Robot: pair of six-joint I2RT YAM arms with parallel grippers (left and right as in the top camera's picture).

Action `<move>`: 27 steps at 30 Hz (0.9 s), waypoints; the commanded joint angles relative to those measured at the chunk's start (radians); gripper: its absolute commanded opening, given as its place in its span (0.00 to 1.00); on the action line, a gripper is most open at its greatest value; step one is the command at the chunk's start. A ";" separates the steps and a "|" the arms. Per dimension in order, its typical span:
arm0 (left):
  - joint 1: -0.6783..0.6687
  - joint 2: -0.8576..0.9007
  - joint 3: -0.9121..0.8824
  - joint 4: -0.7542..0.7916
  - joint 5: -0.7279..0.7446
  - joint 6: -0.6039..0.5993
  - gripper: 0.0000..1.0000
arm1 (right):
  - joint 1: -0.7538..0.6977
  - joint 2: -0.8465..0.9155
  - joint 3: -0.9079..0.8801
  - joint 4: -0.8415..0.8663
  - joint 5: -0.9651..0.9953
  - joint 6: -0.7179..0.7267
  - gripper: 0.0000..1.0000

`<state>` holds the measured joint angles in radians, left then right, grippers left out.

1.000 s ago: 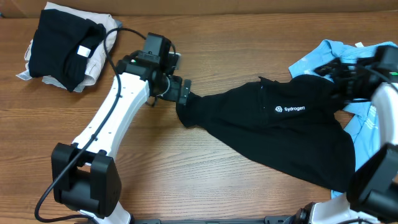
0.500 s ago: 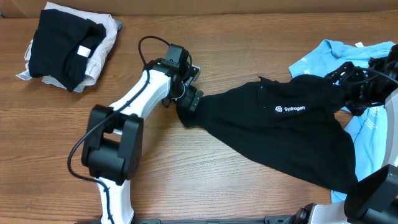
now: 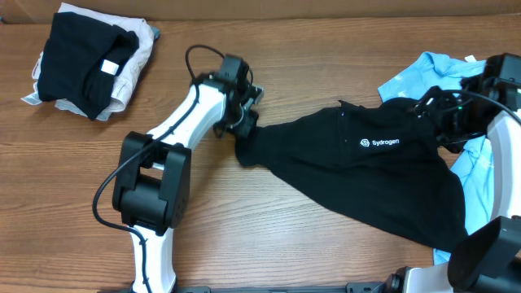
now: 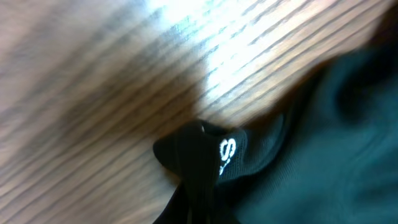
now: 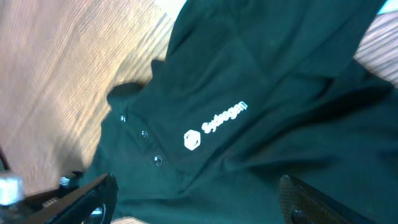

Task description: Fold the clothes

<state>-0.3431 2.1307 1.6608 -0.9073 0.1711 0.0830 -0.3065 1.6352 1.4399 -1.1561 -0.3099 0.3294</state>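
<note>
The black shirt of the clothes lies spread across the table's middle and right, its white chest logo facing up. My left gripper is shut on the shirt's bunched left end. In the left wrist view that pinched fold shows a small white-lettered label. My right gripper hovers open over the shirt's upper right part. In the right wrist view its fingers stand wide apart above the buttoned placket and logo. A light blue shirt lies partly under the black one at the right.
A stack of folded clothes, black on top of white, sits at the table's back left corner. Bare wooden table runs along the front and left. The left arm's cable loops above its wrist.
My left gripper has closed on the black shirt's left end, and the left arm has swung to a new pose. The right gripper has shifted slightly over the shirt, still open.
</note>
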 commanded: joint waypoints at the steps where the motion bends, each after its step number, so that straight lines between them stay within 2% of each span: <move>1: 0.022 -0.020 0.234 -0.097 0.002 -0.071 0.04 | 0.048 -0.014 0.019 -0.016 0.013 -0.020 0.86; 5: 0.034 -0.020 0.560 -0.304 0.002 -0.138 0.04 | 0.126 -0.014 0.013 -0.061 0.014 -0.020 0.87; 9: 0.034 -0.020 0.826 -0.419 0.005 -0.183 0.04 | 0.198 -0.014 -0.033 -0.050 0.002 -0.011 0.82; 13: 0.033 -0.020 1.017 -0.502 0.002 -0.205 0.04 | 0.267 -0.014 -0.107 -0.009 0.002 0.000 0.80; 18: 0.034 -0.020 1.134 -0.571 -0.015 -0.243 0.04 | 0.368 -0.018 -0.210 0.059 0.003 0.024 0.76; 27: 0.034 -0.022 1.188 -0.664 -0.168 -0.353 0.04 | 0.521 -0.021 -0.401 0.163 0.064 0.068 0.75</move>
<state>-0.3187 2.1254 2.8128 -1.5627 0.0864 -0.2028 0.1917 1.6352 1.0817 -1.0019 -0.2794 0.3805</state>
